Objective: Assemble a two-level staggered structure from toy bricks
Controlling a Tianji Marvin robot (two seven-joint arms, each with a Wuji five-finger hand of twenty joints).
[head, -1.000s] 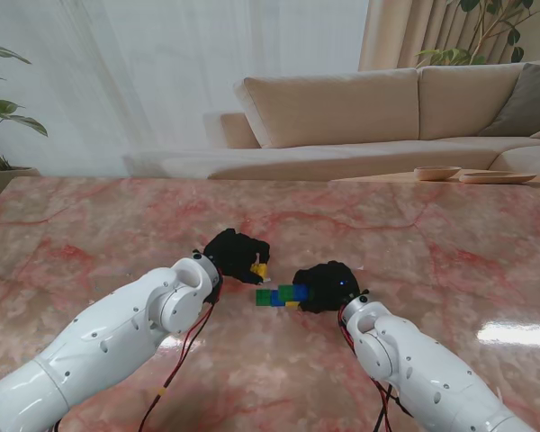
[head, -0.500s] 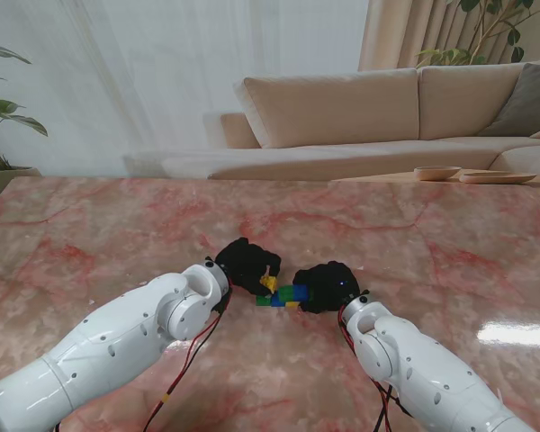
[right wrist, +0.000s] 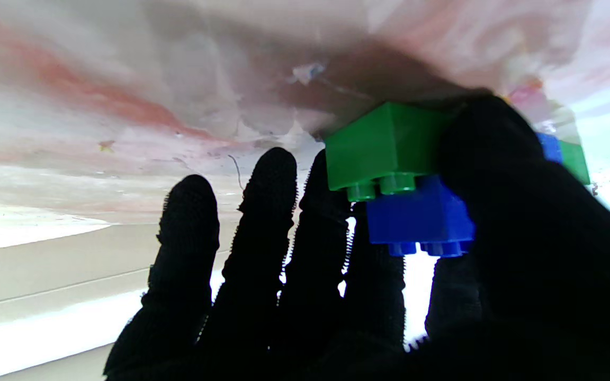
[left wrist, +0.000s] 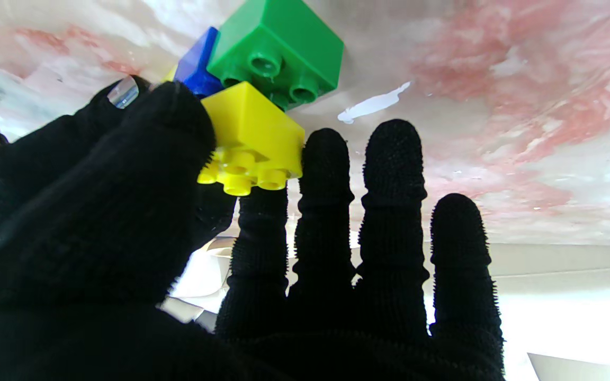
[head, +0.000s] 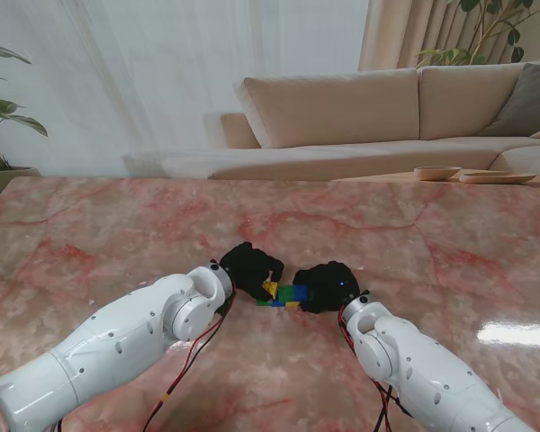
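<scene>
Bricks mid-worktop (head: 117, 216): right hand (head: 326, 286) has fingers clamped on the blue brick (right wrist: 420, 216) atop a green brick (right wrist: 384, 145), likely to steady the base, while left hand (head: 249, 267) pinches the yellow brick (left wrist: 249, 135) over another green brick (left wrist: 278, 47), apparently for offset seating.

text: none readable | labels: none | brands: none
</scene>
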